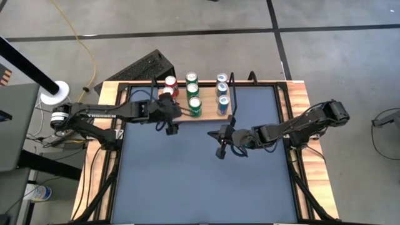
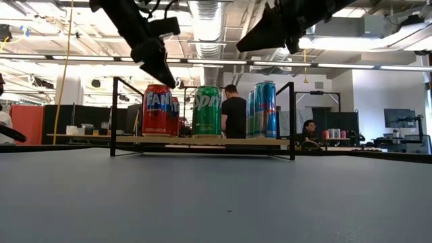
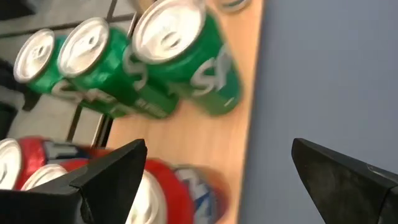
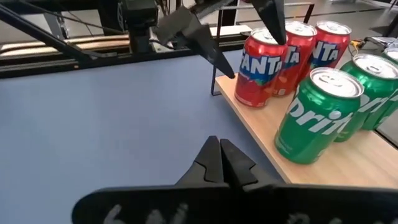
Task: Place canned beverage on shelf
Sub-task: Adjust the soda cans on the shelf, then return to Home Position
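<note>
Cans (image 1: 194,94) crowd the shelf (image 1: 209,114), seemingly full; left end effector (image 1: 172,128) gapes empty, right (image 1: 220,152) closed.

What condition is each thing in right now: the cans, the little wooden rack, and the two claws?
Red Fanta cans: upright on the shelf, none gripped.
Green Sprite cans: upright in a row, tops sealed.
Blue cans: upright at the shelf's other end.
Light-wood shelf with black wire frame: flat on the table, loaded with cans.
Left gripper: open, empty, above the red cans.
Right gripper: shut, empty, over the bare tabletop.
</note>
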Robot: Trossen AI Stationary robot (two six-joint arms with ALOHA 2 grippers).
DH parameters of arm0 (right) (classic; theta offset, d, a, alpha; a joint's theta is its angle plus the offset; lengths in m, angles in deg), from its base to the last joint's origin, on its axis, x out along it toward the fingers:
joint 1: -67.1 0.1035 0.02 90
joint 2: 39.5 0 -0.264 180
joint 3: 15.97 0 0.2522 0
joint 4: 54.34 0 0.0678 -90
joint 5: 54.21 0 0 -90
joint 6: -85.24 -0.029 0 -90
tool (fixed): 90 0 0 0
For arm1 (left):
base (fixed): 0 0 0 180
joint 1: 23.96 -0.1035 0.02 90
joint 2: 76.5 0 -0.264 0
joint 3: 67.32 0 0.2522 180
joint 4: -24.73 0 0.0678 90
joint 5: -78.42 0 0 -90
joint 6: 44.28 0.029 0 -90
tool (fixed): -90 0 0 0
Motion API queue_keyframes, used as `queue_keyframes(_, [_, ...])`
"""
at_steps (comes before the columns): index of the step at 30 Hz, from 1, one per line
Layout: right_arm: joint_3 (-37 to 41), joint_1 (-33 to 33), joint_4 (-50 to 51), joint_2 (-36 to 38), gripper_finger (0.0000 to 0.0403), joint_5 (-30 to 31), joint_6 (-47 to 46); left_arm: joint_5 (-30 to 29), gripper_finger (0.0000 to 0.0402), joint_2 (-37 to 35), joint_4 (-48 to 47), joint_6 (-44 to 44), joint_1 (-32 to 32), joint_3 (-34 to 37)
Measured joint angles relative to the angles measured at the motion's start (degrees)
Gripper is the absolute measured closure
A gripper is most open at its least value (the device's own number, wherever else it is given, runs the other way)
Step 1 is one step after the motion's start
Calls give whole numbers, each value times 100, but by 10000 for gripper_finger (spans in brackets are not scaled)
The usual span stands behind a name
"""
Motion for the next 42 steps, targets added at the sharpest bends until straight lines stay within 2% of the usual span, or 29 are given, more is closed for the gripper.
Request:
queue_keyframes(4, [-4, 0, -13, 2, 403, 26, 50, 204, 20, 125, -92, 192, -201, 0])
queue_keyframes(11, [-4, -26, -7, 2, 403, 37, 105, 56, 53, 435, -97, 493, -218, -91])
queue_keyframes(18, [-4, -57, -79, 4, 403, 36, 198, -99, 56, 500, -706, 488, -218, -342])
queue_keyframes(28, [-4, -184, -69, 4, 403, -8, 205, 88, 56, 470, -856, 355, -108, -721])
queue_keyframes(32, [-4, -179, -65, 4, 403, -13, 212, 251, 56, 169, -853, 158, 62, -945])
queue_keyframes(36, [-4, -179, -44, 45, 403, -40, 409, 248, 56, -501, -946, -202, 217, -961])
queue_keyframes(39, [-4, -259, -58, 176, 403, -261, 561, 340, 56, -1116, -982, -641, 332, -946])
queue_keyframes(42, [-4, -472, -71, 405, 403, -705, 658, 686, 56, -1737, -670, -1012, 514, -674])
